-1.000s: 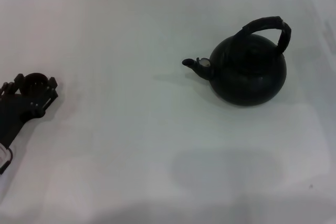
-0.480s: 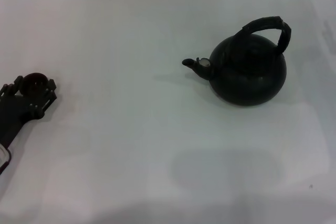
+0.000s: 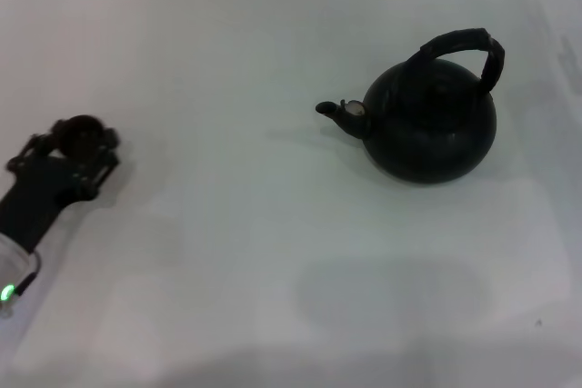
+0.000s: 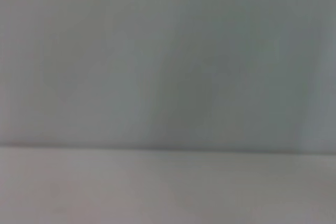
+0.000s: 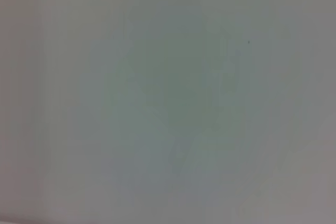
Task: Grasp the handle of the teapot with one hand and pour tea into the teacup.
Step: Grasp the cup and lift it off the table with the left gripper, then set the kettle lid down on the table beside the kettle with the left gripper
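The matte-black teapot (image 3: 429, 120) stands upright on the white table at the right, its short dark-tipped spout (image 3: 341, 112) pointing left. Its black ribbed handle (image 3: 464, 50) arches over the top, and nothing is touching it. At the far left, my left gripper (image 3: 78, 144) sits low over the table with the small round dark teacup (image 3: 82, 131) between its fingers. It is far from the teapot. The left wrist view shows only the pale surface. My right gripper is out of view, and its wrist view shows only bare white table.
The white table (image 3: 236, 252) runs wide between the cup and the teapot. A soft shadow (image 3: 391, 293) lies on the table in front of the teapot. The table's far edge is at the top of the head view.
My left gripper has moved right and a little farther away, toward the teapot, and the teacup has moved with it. The teapot has not moved.
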